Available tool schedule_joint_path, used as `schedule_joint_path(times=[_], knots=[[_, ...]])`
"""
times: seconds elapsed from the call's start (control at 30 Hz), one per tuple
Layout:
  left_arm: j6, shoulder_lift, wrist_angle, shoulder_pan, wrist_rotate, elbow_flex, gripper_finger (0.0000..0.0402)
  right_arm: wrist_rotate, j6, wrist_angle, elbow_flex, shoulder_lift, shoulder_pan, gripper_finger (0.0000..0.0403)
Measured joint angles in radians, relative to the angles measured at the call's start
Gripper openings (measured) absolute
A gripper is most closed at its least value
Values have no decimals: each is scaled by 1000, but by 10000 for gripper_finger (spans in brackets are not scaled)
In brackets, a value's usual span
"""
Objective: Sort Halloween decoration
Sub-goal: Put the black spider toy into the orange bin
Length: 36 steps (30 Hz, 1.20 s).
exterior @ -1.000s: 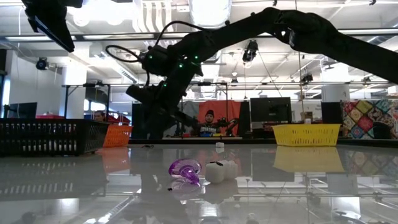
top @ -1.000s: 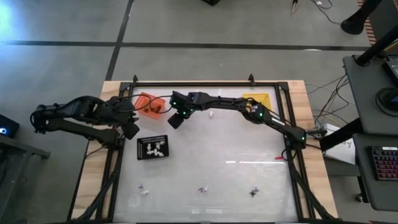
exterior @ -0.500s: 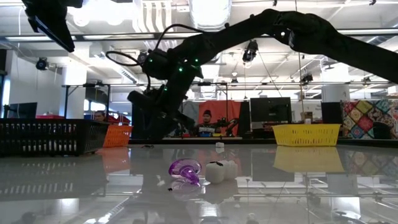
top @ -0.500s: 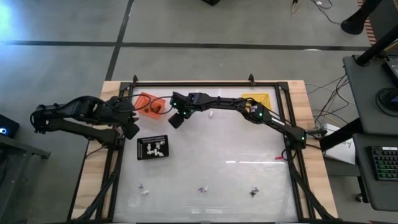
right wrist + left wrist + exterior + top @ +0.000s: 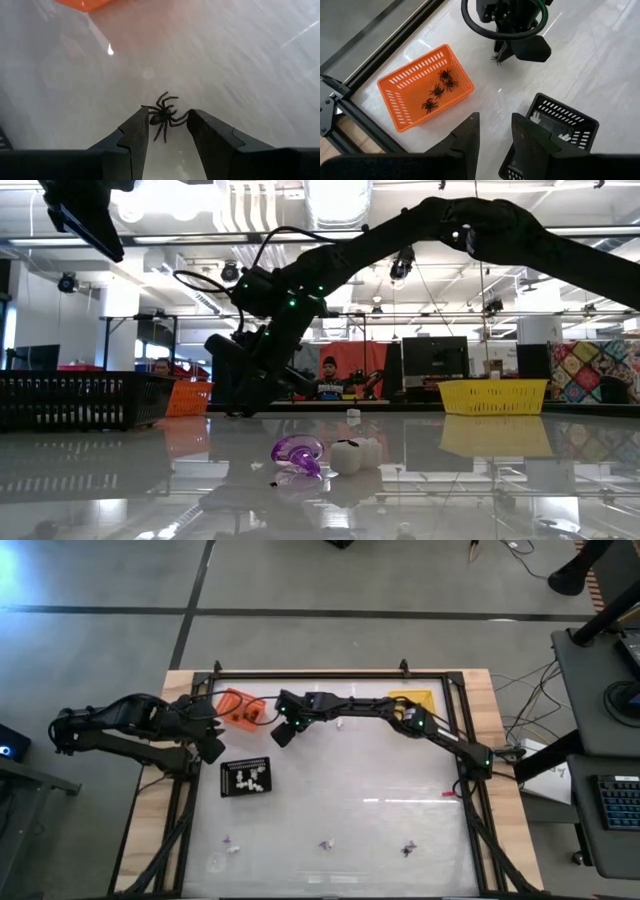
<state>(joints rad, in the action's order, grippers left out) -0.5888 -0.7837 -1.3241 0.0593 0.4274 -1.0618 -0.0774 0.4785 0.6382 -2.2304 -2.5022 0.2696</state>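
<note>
1. The right pincer (image 5: pixel 167 131) is hovering low over the glossy white worktop (image 5: pixel 240 60), fingers parted, a small black plastic spider (image 5: pixel 164 116) lying between its tips.
2. The left pincer (image 5: pixel 492 131), slightly parted and empty, is waiting above the orange slotted plastic tray (image 5: pixel 402 97) holding more spiders.

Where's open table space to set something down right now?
The wide middle, between the black tray and the right arm, is bare. It is crowded at the far left, around the orange tray and left gripper; trinkets dot the near edge.
</note>
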Motion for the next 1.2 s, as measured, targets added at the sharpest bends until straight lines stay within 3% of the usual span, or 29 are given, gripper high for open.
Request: schedule_joint_path(times=[0.27,0.57,0.97,1.2], knots=[[-5,0,4,0,0,0,96,4,36,-30,60,5,5,122],[-5,0,6,0,0,0,96,7,37,-14,62,4,6,16],[-5,0,7,0,0,0,96,-5,-29,64,72,73,8,9],[-5,0,22,0,1,0,96,-11,-8,-115,66,124,10,9]])
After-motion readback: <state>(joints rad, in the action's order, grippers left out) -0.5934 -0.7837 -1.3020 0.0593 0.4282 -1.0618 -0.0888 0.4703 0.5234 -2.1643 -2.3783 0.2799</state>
